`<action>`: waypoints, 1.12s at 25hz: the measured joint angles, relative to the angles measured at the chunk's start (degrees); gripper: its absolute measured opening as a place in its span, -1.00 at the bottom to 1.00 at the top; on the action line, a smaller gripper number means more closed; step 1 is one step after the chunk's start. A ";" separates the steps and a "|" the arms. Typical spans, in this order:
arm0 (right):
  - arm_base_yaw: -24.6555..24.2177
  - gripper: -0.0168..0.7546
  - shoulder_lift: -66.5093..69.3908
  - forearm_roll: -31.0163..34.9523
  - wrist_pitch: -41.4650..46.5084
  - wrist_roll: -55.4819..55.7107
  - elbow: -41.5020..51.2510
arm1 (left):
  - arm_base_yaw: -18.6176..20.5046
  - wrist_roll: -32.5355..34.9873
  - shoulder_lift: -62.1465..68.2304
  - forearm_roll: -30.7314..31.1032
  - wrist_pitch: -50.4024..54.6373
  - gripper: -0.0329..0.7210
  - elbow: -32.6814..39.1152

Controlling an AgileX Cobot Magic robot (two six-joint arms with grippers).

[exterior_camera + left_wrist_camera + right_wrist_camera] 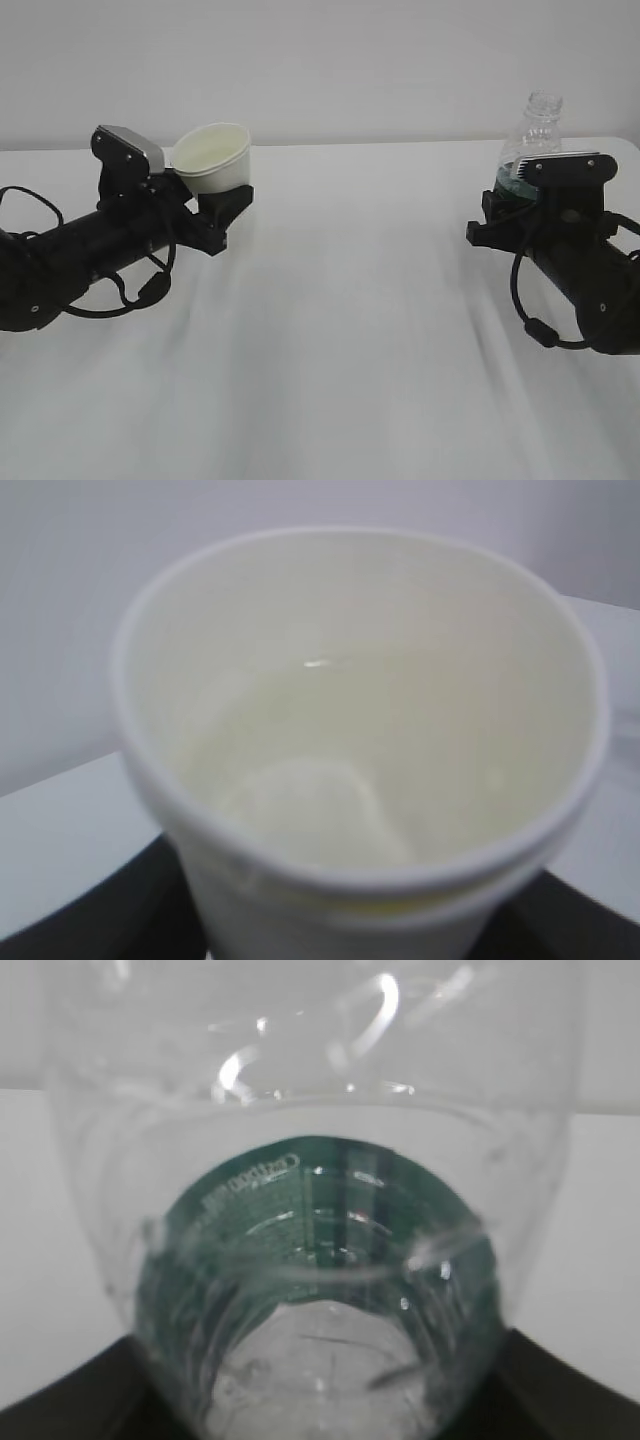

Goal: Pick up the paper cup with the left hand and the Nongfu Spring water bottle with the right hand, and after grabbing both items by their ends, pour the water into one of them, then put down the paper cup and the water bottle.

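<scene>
Paper cup [213, 156] at the left of the white table [350, 300], held low on its body in the left hand [222, 205], jaws part-way open and closed around its lower wall; rim tipped toward the camera, base hidden behind the fingers, lifted clear of the table. Inside, in the left wrist view, a pale cream wall and what looks like a shallow pool of water [330, 740] with one small glint on its surface; level hard to judge in the blur.

Well apart at the right, Nongfu Spring water bottle [535, 135], capless, upright with a slight lean, gripped at the green label band by the right hand [505, 215], jaws likewise part-way open and closed on the bottle. Upper body clear and seemingly empty; through the neck, in the right wrist view, little or no water visible.

Judging by that, pouring probably done, set-down in hand. Next: lower each container level onto its base, cup kept upright to avoid a spill, then widen the jaws and back away without nudging either.
</scene>
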 joint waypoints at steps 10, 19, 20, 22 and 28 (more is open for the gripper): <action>0.00 0.20 0.00 -0.33 -0.10 0.00 0.00 | 1.89 1.96 0.00 -4.08 0.00 0.26 0.00; 0.00 0.20 0.00 -0.90 -0.10 0.00 0.00 | 2.00 4.53 0.00 -8.64 0.00 0.26 0.00; 0.00 0.20 0.00 -0.90 -0.10 0.00 0.00 | 2.00 4.69 0.00 -9.22 0.00 0.26 0.00; 0.00 0.20 0.00 -0.90 -0.10 0.00 0.00 | 2.00 5.28 0.00 -10.66 0.00 0.26 0.00; 0.00 0.20 0.00 -1.01 -0.10 0.00 0.00 | 2.37 6.18 0.00 -12.48 0.00 0.26 0.00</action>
